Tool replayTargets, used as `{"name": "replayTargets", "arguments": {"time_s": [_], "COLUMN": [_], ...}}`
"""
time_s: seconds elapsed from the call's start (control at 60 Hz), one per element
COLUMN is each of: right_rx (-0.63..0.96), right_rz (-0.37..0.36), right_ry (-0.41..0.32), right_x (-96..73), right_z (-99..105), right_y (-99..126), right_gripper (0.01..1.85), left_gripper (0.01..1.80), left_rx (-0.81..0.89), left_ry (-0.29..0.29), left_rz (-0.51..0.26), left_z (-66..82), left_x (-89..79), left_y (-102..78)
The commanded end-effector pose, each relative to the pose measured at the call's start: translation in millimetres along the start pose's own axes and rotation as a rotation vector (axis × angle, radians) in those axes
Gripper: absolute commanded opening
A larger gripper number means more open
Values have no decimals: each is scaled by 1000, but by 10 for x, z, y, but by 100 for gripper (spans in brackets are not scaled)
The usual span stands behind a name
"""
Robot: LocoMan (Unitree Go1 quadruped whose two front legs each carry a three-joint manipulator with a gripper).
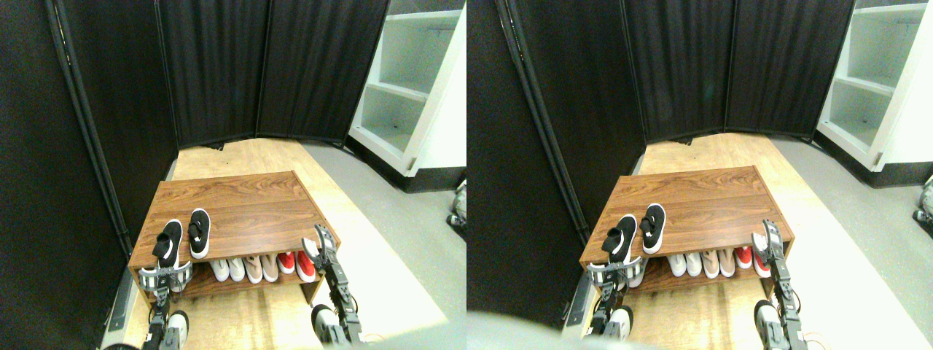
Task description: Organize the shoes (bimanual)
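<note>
Two small black shoes with white soles lie on top of the wooden shoe rack (240, 197), at its left front. The left shoe (169, 243) is tilted, with its heel at the front edge. The right shoe (199, 232) lies straight beside it, close to it. My left gripper (166, 277) is at the rack's front edge just below the left shoe's heel, jaws spread wide and open. My right gripper (321, 243) stands raised at the rack's right front corner, open and holding nothing, well apart from the black shoes.
On the rack's lower shelf stand a white pair (228, 269), a beige pair (261, 268) and a red pair (296, 263). Black curtain panels (219, 73) close off the back and left. A white shelf unit (408, 80) stands at the right rear.
</note>
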Motion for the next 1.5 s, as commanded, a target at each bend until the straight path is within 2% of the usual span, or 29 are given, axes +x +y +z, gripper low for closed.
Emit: {"name": "replayTargets", "arguments": {"time_s": [0.017,0.35,0.45,0.767,0.867,0.883,1.0,1.117,1.2,1.267,1.3,1.317,1.333,1.35,1.383,1.417,1.45,1.5], "right_rx": [7,-3,-3,-7,-11,-4,3,1,-1,-7,-5,-3,-3,-2,8,10,8,13], "right_rz": [13,9,9,17,16,9,12,14,17,22,19,21,21,19,18,19,21,25], "right_ry": [-16,-7,-10,-17,-19,-18,-24,-26,-27,-26,-24,-23,-23,-21,-19,-20,-21,-21], "right_x": [10,-12,-17,-31,-33,-36,-30,-21,-13,-13,-13,-13,-13,-14,-15,-15,-16,-19], "right_z": [31,34,40,44,42,42,35,30,24,26,27,27,27,27,27,27,28,28], "right_y": [10,1,-4,-42,-43,-43,-46,-46,-44,-35,-27,-24,-24,-23,-20,-18,-10,-7], "right_gripper": [32,33,33,33,33,34,33,33,33,33,33,33,33,33,33,33,33,33], "left_gripper": [144,138,133,142,145,139,133,139,120,108,97,85,85,70,56,50,40,20], "left_rx": [14,17,40,61,58,68,47,54,70,76,121,140,140,131,128,130,153,189], "left_ry": [-10,-9,0,33,39,42,30,7,-39,-64,-102,-144,-144,-183,-210,-220,-257,-259], "left_rz": [-21,-45,-48,-39,-33,-33,-30,-36,-73,-90,-109,-121,-121,-126,-137,-146,-163,-192], "left_z": [-19,-39,-51,-8,57,89,174,295,446,521,599,650,650,685,731,762,816,874], "left_x": [60,210,214,158,75,-1,-196,-386,-558,-607,-637,-651,-651,-654,-656,-653,-644,-615], "left_y": [-8,-73,-93,-70,-67,-73,-49,-32,-52,-77,-115,-150,-150,-176,-214,-234,-273,-321]}}
